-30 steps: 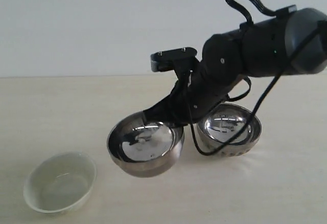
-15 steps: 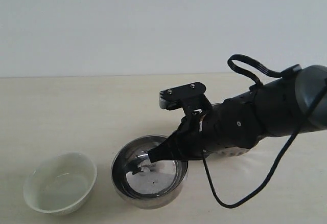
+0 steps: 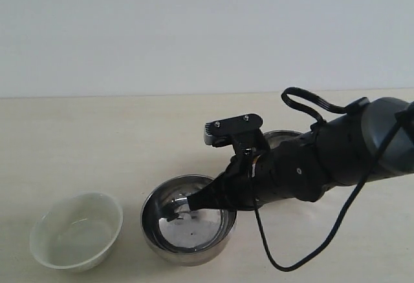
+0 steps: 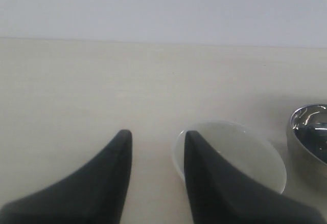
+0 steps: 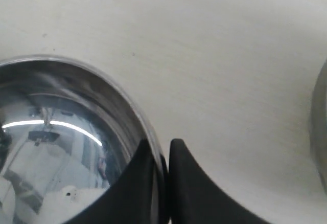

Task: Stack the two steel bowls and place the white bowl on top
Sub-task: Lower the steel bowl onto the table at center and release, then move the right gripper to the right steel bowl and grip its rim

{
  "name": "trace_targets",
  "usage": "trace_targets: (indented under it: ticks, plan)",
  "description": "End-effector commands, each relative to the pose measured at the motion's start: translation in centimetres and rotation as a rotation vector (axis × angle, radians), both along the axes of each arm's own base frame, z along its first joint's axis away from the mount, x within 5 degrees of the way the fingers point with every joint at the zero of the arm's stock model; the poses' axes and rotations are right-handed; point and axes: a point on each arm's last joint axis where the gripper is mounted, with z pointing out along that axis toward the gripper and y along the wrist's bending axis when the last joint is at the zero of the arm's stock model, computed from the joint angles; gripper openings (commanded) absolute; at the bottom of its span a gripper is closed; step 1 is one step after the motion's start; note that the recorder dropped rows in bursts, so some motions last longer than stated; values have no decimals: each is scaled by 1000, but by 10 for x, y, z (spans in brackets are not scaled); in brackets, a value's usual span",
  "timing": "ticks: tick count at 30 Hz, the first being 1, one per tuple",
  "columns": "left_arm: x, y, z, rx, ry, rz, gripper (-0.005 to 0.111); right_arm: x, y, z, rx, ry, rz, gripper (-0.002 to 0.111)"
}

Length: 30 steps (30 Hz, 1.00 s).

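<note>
A steel bowl (image 3: 169,234) sits low on the table at front centre, with my right gripper (image 3: 194,200) shut on its right rim. In the right wrist view one finger is inside the steel bowl (image 5: 56,132) and one outside, the right gripper (image 5: 161,143) pinching the rim. The second steel bowl (image 3: 279,136) shows only as a sliver behind the right arm, and its edge (image 5: 322,132) also appears in the right wrist view. The white bowl (image 3: 76,230) stands at front left. My left gripper (image 4: 156,133) is open, just short of the white bowl (image 4: 240,152).
The pale wooden table (image 3: 97,141) runs back to a plain white wall. The right arm's black cable (image 3: 310,251) loops down over the table at front right. In the left wrist view the held steel bowl (image 4: 309,137) lies just to the right of the white one.
The right arm has come down and forward. The steel bowl, lifted and tilted a second ago, now sits level and low beside the white bowl, and the arm hides most of the second steel bowl.
</note>
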Motion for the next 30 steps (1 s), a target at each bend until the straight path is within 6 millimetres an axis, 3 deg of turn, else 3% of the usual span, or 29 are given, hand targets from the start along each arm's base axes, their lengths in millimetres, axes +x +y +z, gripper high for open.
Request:
trace_targets:
  ticks: [1, 10, 18, 25, 30]
  plan:
    - [0, 0, -1, 1, -6, 3, 32, -3, -1, -4, 5, 0, -4, 0]
    - [0, 0, -1, 1, -6, 3, 32, -3, -1, -4, 0, 6, -4, 2]
    - [0, 0, -1, 1, -6, 3, 32, -5, -2, -5, -14, 29, -1, 46]
    - [0, 0, -1, 1, -6, 3, 32, -6, -4, 37, 74, -80, -5, 49]
    - [0, 0, -1, 1, -6, 3, 32, 4, -33, 73, 121, -141, -90, 49]
